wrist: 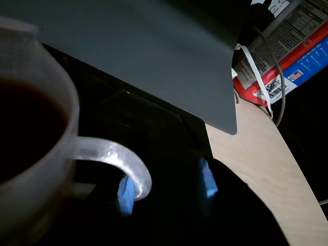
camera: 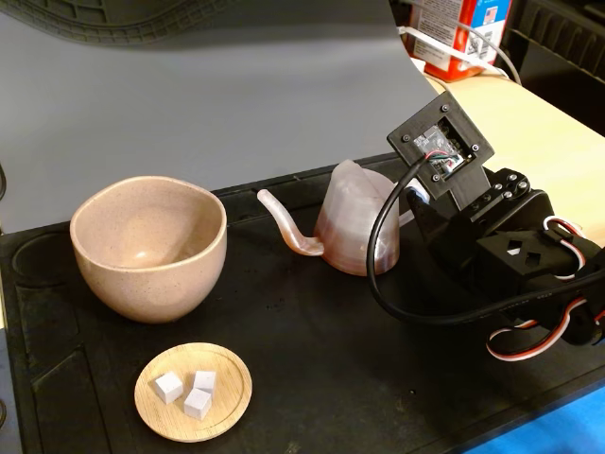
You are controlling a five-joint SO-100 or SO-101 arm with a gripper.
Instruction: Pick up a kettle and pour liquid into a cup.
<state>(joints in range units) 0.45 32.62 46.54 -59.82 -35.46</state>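
Black rubber mat (camera: pixel 312 359) before a grey backdrop. Translucent pinkish ribbed plastic kettle (camera: pixel 354 222) stands upright, spout facing the empty beige speckled cup (camera: pixel 148 246) nearby at left, ready for pouring. Gripper (wrist: pixel 166 185), jaws parted, straddles the kettle's loop handle (wrist: pixel 115 156), one blue pad (wrist: pixel 125 193) inside the loop, not yet clamped

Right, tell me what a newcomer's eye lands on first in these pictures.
First the big speckled beige-pink cup at the left of the black mat in the fixed view, empty, with the ribbed translucent kettle to its right, spout aimed at it. Next the black arm at the right, its gripper with blue pads astride the kettle's loop handle in the wrist view. In front sits a wooden saucer holding three white cubes.
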